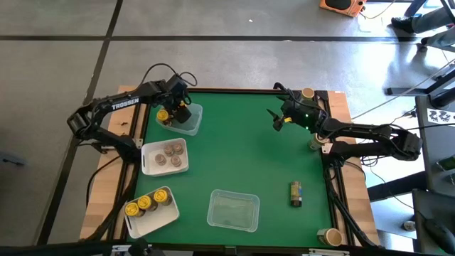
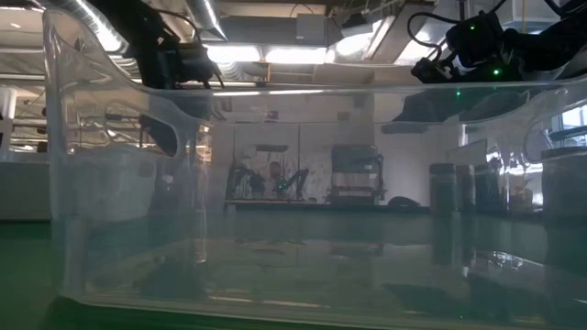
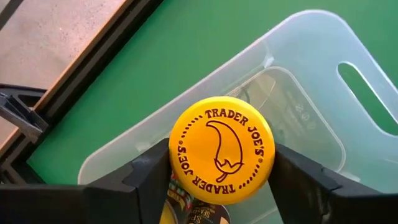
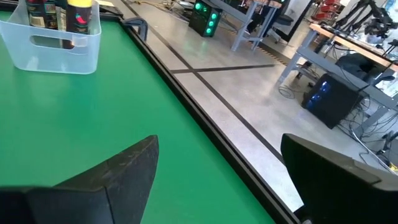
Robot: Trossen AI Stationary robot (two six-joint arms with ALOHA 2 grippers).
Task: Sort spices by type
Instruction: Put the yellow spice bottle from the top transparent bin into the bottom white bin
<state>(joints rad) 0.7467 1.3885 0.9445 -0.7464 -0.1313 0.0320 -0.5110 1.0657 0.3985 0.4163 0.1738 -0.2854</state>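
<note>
My left gripper [image 3: 221, 180] is at the table's far left, above a clear tray [image 3: 298, 124], and is shut on a spice jar with a yellow lid [image 3: 221, 148]. In the high view another yellow lid [image 1: 163, 115] shows at the left end of that tray [image 1: 190, 122]. The right wrist view shows the same tray [image 4: 53, 43] from afar, with the yellow-lidded jar [image 4: 79, 14] and dark jars in it. My right gripper [image 4: 211, 186] is open above the green mat at the far right [image 1: 277, 118], touching nothing. One more jar [image 1: 296, 193] lies on its side near the right edge. My left gripper pinches the yellow-lidded jar between its two fingers [image 3: 149, 177], which sit on opposite sides just under the rim of the lid [image 3: 186, 118]. The fingers come from above, pointing down. The jar stands upright over the clear tray; whether its bottom rests in the tray is hidden.
A white tray with brownish-grey-lidded jars [image 1: 165, 156] and another with yellow-lidded jars [image 1: 149, 206] stand along the left edge. An empty clear tray [image 1: 233, 210] sits at the near edge and fills the low view [image 2: 293, 202]. Single jars [image 1: 307, 93], [image 1: 329, 236] stand on the wooden rim.
</note>
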